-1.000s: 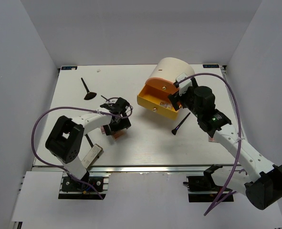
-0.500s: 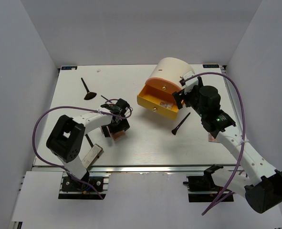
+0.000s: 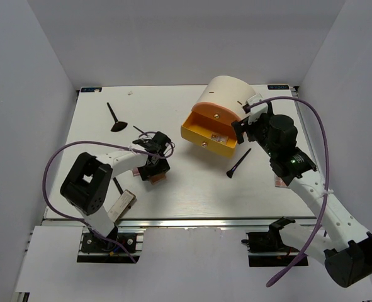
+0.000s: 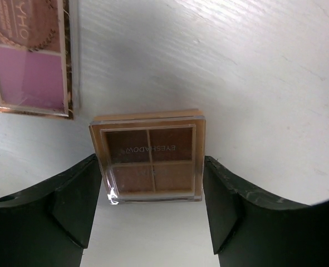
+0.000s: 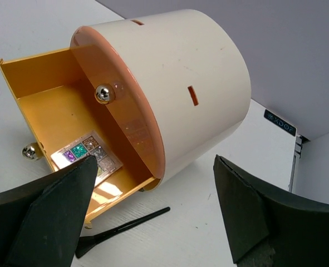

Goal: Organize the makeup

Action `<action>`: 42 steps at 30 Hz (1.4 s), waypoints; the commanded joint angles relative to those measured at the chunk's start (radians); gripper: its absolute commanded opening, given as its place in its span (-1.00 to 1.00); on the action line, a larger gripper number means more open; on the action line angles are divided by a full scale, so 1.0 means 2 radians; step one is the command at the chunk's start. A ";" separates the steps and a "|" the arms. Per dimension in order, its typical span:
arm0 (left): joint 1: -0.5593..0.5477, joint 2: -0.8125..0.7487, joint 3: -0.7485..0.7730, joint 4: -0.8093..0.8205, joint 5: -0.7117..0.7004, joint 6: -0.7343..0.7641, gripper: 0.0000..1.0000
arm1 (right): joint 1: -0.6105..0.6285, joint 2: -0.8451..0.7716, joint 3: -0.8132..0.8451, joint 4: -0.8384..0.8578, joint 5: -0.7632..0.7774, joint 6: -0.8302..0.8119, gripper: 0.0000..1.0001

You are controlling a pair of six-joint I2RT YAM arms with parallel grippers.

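Observation:
A brown four-pan eyeshadow palette (image 4: 148, 161) lies flat on the white table (image 3: 192, 182), and my left gripper (image 4: 150, 192) has closed on it with a finger against each side. A pink palette (image 4: 28, 61) lies just beside it. From above, the left gripper (image 3: 153, 165) covers most of the brown palette (image 3: 155, 178). My right gripper (image 5: 155, 167) hangs open and empty over the table by the cream drawer unit (image 5: 175, 83). The unit's yellow drawer (image 5: 47, 105) stands pulled out, with a multicoloured palette (image 5: 86, 156) inside. A black brush (image 5: 125, 225) lies below the drawer.
Another black brush (image 3: 116, 117) lies at the back left. A silvery compact (image 3: 121, 206) and a thin brush (image 3: 118, 185) sit by the left arm's base. A small flat pinkish item (image 3: 279, 182) lies at the right, under the right arm. White walls enclose the table.
My left jaws have narrowed onto the brown palette. The right gripper has drawn back to the right, away from the open drawer, still open.

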State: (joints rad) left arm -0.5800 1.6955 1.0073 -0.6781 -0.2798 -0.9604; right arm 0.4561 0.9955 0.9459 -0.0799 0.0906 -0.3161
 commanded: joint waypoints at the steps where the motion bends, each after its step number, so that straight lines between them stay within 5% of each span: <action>1: -0.012 -0.046 -0.001 0.030 0.017 0.005 -0.58 | -0.006 -0.018 -0.003 0.009 0.002 0.005 0.79; 4: -0.033 -0.099 0.025 0.074 0.039 0.034 -0.83 | -0.012 -0.033 -0.007 0.006 -0.017 -0.018 0.66; 6: -0.037 -0.139 0.042 0.125 0.045 0.054 -0.95 | -0.033 -0.042 -0.012 0.005 -0.060 -0.025 0.28; 7: -0.037 -0.151 0.045 0.147 0.052 0.062 -1.00 | -0.038 -0.048 -0.013 0.005 -0.084 -0.015 -0.31; 9: -0.037 -0.178 0.052 0.215 0.059 0.080 -1.00 | -0.046 -0.049 -0.014 0.005 -0.090 -0.003 -1.00; 12: -0.037 -0.172 0.065 0.285 0.073 0.110 -1.00 | -0.055 -0.044 -0.015 -0.005 -0.078 0.015 -1.00; 20: -0.042 -0.046 0.199 0.303 0.099 0.170 -1.00 | -0.091 -0.054 -0.028 -0.022 -0.085 0.029 -1.00; 24: -0.043 -0.010 0.229 0.292 0.100 0.185 -0.86 | -0.110 -0.065 -0.042 -0.033 -0.094 0.029 -0.56; 27: -0.044 0.001 0.237 0.280 0.104 0.186 -0.44 | -0.123 -0.071 -0.050 -0.040 -0.097 0.030 -0.10; 28: -0.044 0.000 0.236 0.278 0.105 0.185 -0.12 | -0.128 -0.074 -0.052 -0.046 -0.099 0.030 0.21; 32: -0.048 -0.011 0.223 0.283 0.102 0.184 0.52 | -0.151 -0.080 -0.066 -0.063 -0.112 0.012 0.73; 42: -0.048 -0.021 0.246 0.283 0.109 0.183 0.94 | -0.236 -0.031 -0.062 -0.186 -0.163 -0.017 0.79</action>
State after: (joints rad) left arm -0.6716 1.7245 1.4544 -0.1318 -0.0872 -0.6014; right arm 0.0349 0.9176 0.7956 -0.3576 -0.1837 -0.3450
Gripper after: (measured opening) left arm 0.961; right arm 0.894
